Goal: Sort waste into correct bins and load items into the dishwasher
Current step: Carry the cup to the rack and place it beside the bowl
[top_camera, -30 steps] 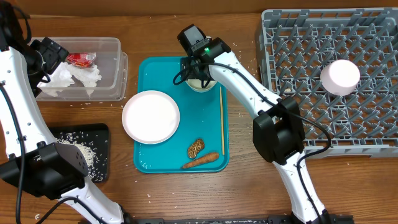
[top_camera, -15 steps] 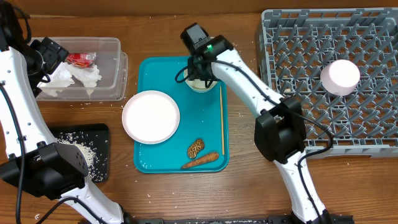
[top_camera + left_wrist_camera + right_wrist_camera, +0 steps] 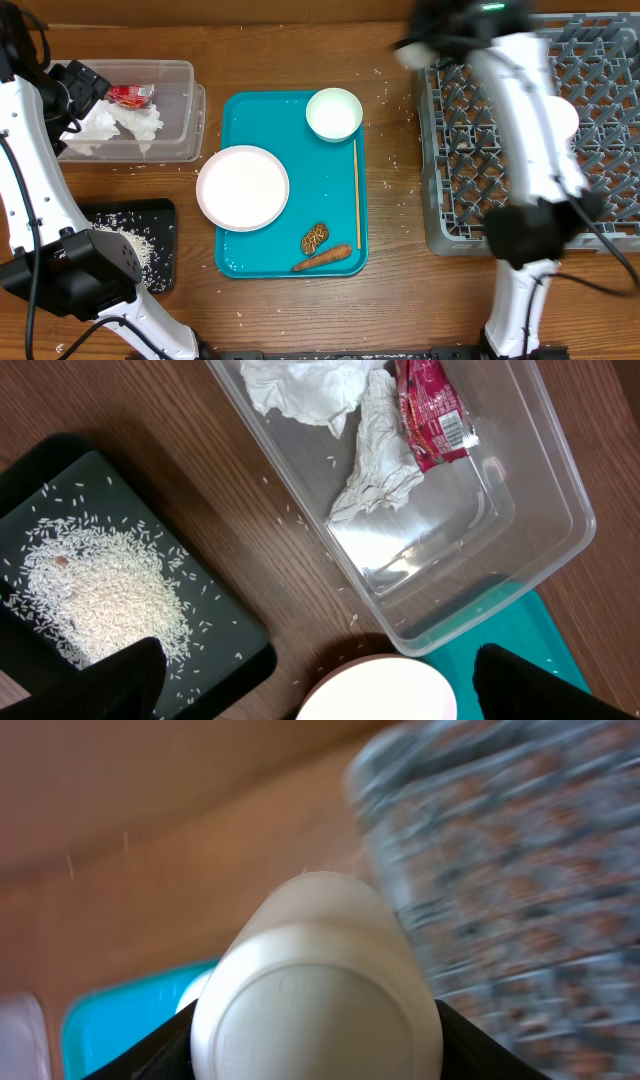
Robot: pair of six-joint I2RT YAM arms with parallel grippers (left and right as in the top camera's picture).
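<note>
Right gripper clamps the small white cup, motion-blurred, over the grey dish rack at its top-left corner in overhead view. Left gripper spread wide, empty, above clear tub holding napkin and red wrapper. Bowl sits on teal tray.

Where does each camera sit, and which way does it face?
Overhead: above the table, looking straight down at teal tray, rack, left arm and right arm.
Left wrist: on the left arm, looking down at tub and black tray; its fingers at bottom corners.
Right wrist: on the right arm, facing the rack past the cup between its fingers.
Overhead and left wrist share the tub.
</note>
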